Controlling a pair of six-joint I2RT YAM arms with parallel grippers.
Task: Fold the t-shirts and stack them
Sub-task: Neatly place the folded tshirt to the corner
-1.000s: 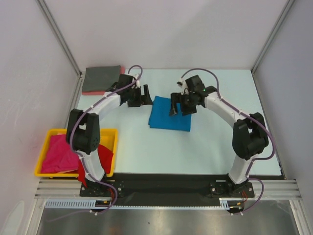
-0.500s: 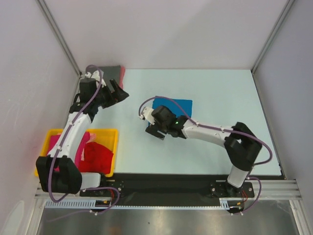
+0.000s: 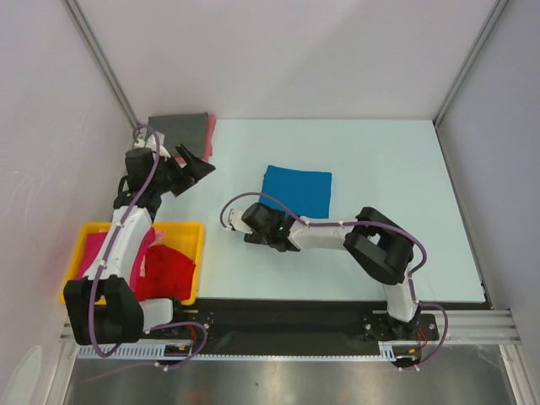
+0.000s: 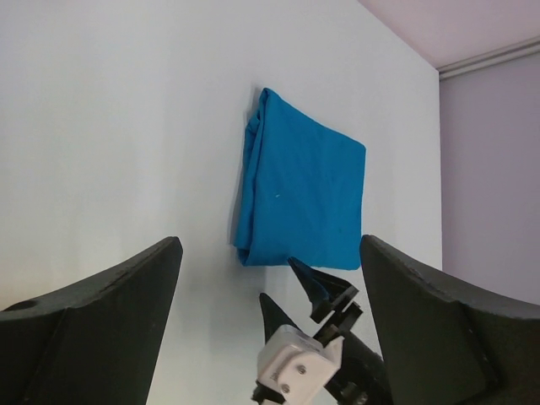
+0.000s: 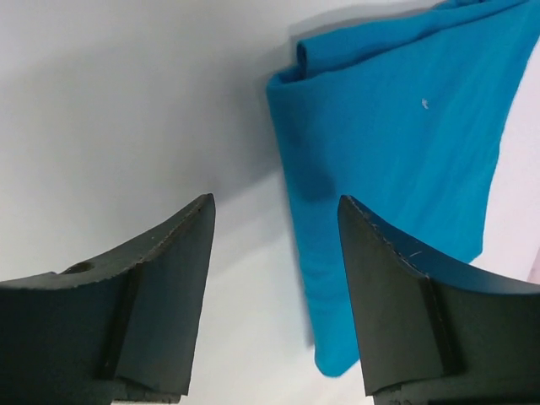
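At the left, the yellow bin at the near edge of the table holds a magenta shirt and a red shirt, both crumpled, so I judge those two are yet to be folded. In the far left corner a folded dark grey shirt lies on a folded pink shirt, of which only an edge shows: a stack of two. Just in front of it the left tool hangs with its fingers spread wide and nothing between them. Further right the right tool sits low, fingers apart and empty, just beside the near left corner of the blue shirt. That shirt lies folded flat mid-table, well apart from the stack, and probably goes there next. Its left fold is rounded and a little raised, which offers a grip, and bare table runs from it to the right edge, giving room to swing
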